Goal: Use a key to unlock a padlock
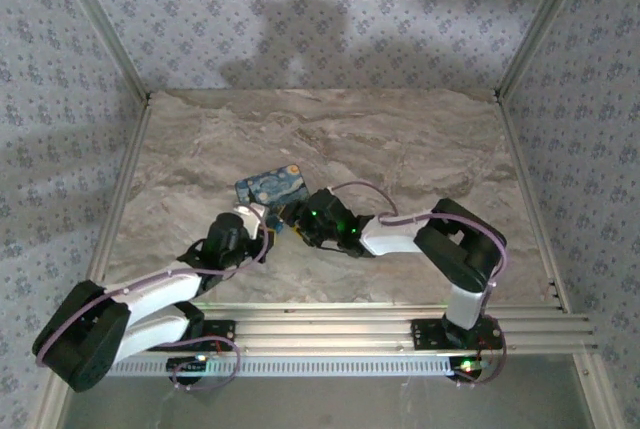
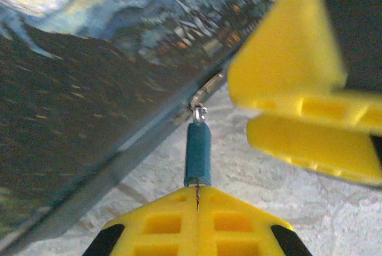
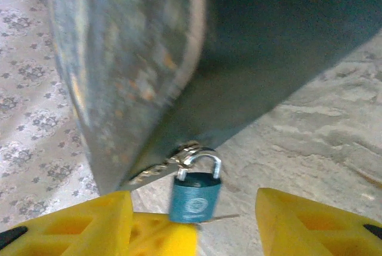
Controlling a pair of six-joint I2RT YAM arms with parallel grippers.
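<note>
A small blue padlock [image 3: 195, 195] hangs by its silver shackle [image 3: 206, 159] from a metal hasp on the edge of a case printed with a starry night painting [image 1: 265, 184]. My left gripper [image 2: 197, 191] is shut on the key, whose thin metal edge [image 2: 197, 190] shows between its yellow fingers, directly below the edge-on padlock [image 2: 197, 151]. My right gripper [image 3: 194, 223] is open, one yellow finger [image 3: 83, 226] on each side of the padlock without touching it. In the blur I cannot tell whether the shackle is released.
The printed case [image 2: 89, 59] lies at an angle on the marble table [image 1: 400, 149], with both grippers meeting at its near corner [image 1: 285, 217]. Patterned walls and aluminium rails [image 1: 130, 179] enclose the table.
</note>
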